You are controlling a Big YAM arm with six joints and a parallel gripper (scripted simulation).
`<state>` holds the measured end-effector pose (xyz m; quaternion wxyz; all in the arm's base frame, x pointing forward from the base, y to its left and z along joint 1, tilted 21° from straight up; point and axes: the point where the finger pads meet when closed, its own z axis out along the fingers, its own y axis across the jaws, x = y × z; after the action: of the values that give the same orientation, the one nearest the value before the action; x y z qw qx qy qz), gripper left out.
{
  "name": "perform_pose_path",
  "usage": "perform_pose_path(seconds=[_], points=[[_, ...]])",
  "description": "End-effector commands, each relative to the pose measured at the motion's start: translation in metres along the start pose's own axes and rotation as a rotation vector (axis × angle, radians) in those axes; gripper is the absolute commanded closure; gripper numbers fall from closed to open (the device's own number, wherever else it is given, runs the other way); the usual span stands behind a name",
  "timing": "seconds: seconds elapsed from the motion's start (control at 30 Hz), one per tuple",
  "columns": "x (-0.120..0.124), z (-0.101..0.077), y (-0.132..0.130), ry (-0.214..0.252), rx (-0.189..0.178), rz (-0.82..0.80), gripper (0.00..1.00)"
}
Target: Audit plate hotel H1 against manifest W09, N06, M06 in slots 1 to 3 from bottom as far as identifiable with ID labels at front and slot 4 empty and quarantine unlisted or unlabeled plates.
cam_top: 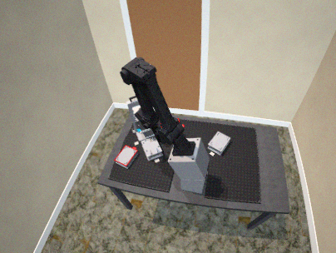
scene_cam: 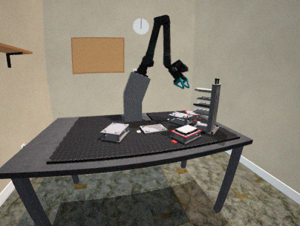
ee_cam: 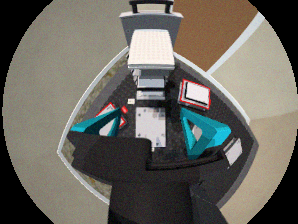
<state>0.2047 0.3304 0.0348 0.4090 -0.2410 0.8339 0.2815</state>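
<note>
The plate hotel H1 (scene_cam: 209, 108) is a grey tower with several shelves at the right end of the mat. In the wrist view it (ee_cam: 152, 30) stands ahead, and a pale plate (ee_cam: 152, 51) shows on its top visible level. I cannot read any labels. My gripper (scene_cam: 181, 83) hangs high above the table, left of the hotel's upper shelves. Its teal fingers are wide open and hold nothing (ee_cam: 152, 125). A red-rimmed nest (scene_cam: 186, 133) in front of the hotel carries a white plate. In the top view the arm hides most of the hotel.
A nest with a plate (scene_cam: 180, 117) lies between the red-rimmed nest and the arm base (scene_cam: 134, 97). A flat low nest (scene_cam: 153, 128) and a plate on a raised nest (scene_cam: 114, 131) lie further left. A second red-rimmed nest edge (ee_cam: 112, 111) shows behind my left finger.
</note>
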Motion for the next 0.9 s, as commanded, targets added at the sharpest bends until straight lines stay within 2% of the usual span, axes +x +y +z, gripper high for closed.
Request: perform_pose_path(seconds=[0.0, 0.17, 0.87], points=[[-0.004, 0.003, 0.0, -0.023, -0.002, 0.016, 0.0], [0.0, 0.011, 0.007, -0.028, -0.017, 0.012, 0.0], [0.027, 0.031, 0.006, -0.021, -0.014, 0.011, 0.0]])
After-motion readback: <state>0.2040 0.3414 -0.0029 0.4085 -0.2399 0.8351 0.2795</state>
